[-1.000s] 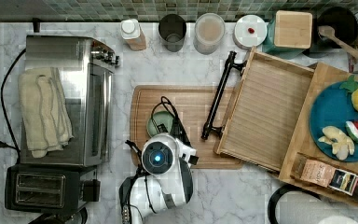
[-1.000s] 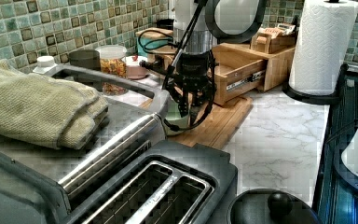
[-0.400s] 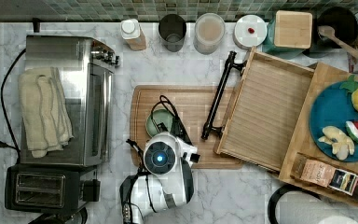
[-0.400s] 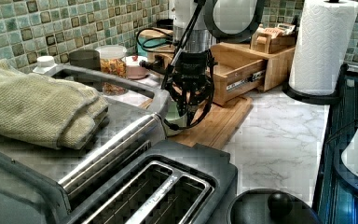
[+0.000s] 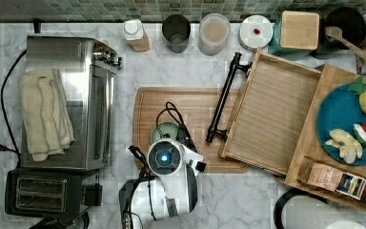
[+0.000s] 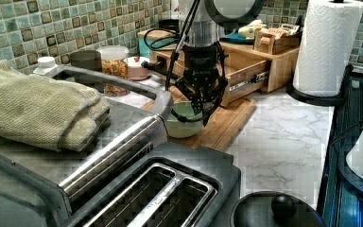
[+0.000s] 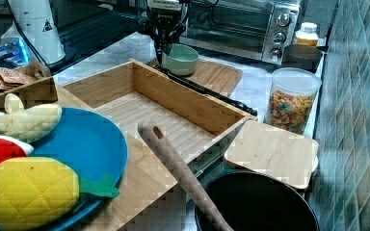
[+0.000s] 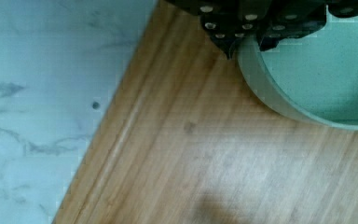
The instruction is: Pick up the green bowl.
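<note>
The green bowl [image 5: 163, 130] sits on the wooden cutting board [image 5: 195, 102], near the edge closest to the arm in the top view. The bowl [image 6: 182, 126] is pale sage outside and darker inside [image 8: 317, 79]. My gripper [image 8: 248, 43] stands over its rim, one finger outside the wall and one inside, both pressed to it. In the left view the gripper [image 6: 197, 105] reaches down onto the bowl's right side. In the right view the gripper [image 7: 163, 49] meets the bowl [image 7: 181, 59] at its left rim. The bowl's base looks to be on the board.
A toaster oven [image 5: 69, 102] with a folded towel stands at the top view's left, a toaster [image 5: 47, 191] below it. An open wooden drawer tray [image 5: 271, 114] with a black handle lies to the right, and beyond it a blue plate [image 5: 336, 119] with toy food. Jars line the tiled back wall.
The gripper has stayed at the bowl's rim but shifted a little toward the arm's base in the top view. The bowl has moved a little with it.
</note>
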Controlling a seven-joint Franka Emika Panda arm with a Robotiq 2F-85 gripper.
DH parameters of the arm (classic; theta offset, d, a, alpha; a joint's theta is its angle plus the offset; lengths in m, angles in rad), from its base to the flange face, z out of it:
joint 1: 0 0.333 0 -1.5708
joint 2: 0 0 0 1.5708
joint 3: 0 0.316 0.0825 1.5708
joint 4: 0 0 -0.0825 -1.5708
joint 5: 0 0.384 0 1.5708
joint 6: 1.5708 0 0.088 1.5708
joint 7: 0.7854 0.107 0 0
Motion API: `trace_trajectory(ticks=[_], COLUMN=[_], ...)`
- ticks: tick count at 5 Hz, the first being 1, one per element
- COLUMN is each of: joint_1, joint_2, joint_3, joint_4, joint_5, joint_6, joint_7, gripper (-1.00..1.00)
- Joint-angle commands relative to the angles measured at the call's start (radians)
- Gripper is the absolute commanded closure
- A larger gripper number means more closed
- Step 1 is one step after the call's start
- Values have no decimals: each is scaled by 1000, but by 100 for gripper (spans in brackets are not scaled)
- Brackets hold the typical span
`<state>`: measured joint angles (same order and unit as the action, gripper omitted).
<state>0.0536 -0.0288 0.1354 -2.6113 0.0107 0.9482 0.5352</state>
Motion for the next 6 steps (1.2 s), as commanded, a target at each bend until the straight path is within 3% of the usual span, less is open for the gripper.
trace_trajectory(ticks=[1,3,5,6], joint_1=[-25,-74,-83,-98], joint_2=[-169,-198,-215,-254], joint_3=[-49,-110,-63,11], joint_4=[317,475,566,484], joint_5=[56,93,-53,-110], joint_6=[-287,-506,-651,-561], joint_7=[-60,-67,61,198], gripper=[100,100,100,100])
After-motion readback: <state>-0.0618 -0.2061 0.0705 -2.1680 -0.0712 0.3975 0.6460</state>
